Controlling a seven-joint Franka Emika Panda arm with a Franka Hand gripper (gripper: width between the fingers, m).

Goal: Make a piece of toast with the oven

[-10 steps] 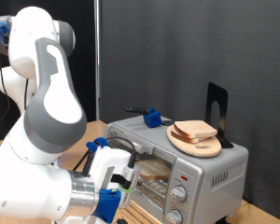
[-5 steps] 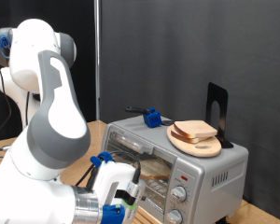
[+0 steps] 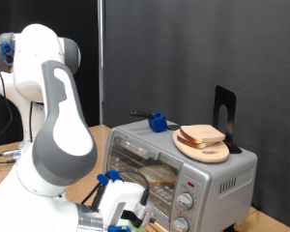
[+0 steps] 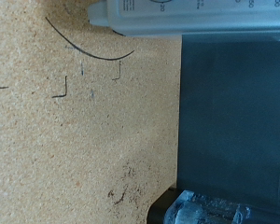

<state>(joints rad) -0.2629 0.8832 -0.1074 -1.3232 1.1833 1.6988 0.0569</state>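
Hanging low at the exterior view's bottom, my claw [image 3: 126, 215] sits in front of the oven [image 3: 179, 169], near its closed glass door, partly cut off by the frame edge. I cannot tell whether my claw is wide or narrow: the exterior view shows only its white and blue housing, and the wrist view shows no fingertips and nothing between them. I report no object held.

Wrist view: the camera looks onto the tabletop [image 4: 84, 131], a cork-like tan surface with thin dark pen marks. A corner of a pale grey body [image 4: 187, 17], probably the oven, crosses one edge; a dark blurred surface fills one side.

Outward from the claw:
1. Oven: silver-grey box standing on the tabletop, two round knobs [image 3: 186, 201] on the front panel. The wire rack is visible inside; a tan shape lies there, but I cannot confirm what it is.
2. Pieces of toast [image 3: 201, 134]: two pale slices, stacked on a round wooden plate [image 3: 205, 148] on the oven roof, well apart from my claw.
3. Small blue object [image 3: 158, 122]: on the roof, just beside the plate.
4. Black stand [image 3: 224, 116]: upright behind the plate.

Task status, as a judgement: the slices on the roof are untouched by my claw at this moment; loading and setting the knobs are not shown as complete
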